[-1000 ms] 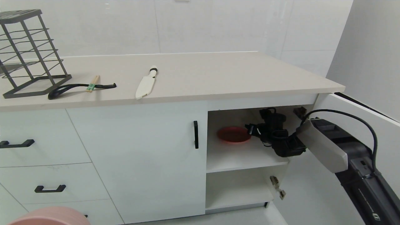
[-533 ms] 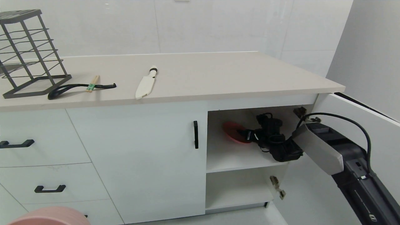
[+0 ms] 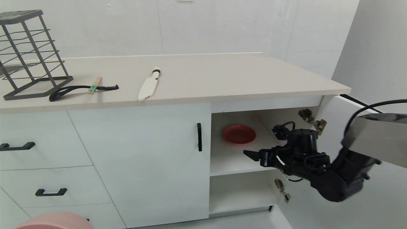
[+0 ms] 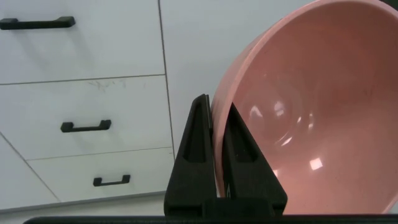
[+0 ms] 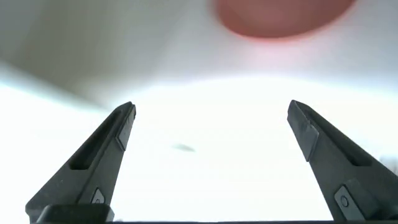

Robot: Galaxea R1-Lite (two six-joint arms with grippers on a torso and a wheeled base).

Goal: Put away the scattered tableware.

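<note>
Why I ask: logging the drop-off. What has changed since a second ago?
The right hand let go of the red plate, now flat on the upper cabinet shelf, and pulled back out. The pink bowl in the left hand and the countertop knife stayed put.

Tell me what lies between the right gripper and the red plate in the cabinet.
Nothing: just a bare stretch of white shelf separates the right gripper from the red plate. The head view shows it, and the right wrist view agrees.

Red plate [image 3: 239,134] on upper cabinet shelf [image 3: 229,162]; right claw [image 3: 250,154] at shelf front, apart from plate.
</note>
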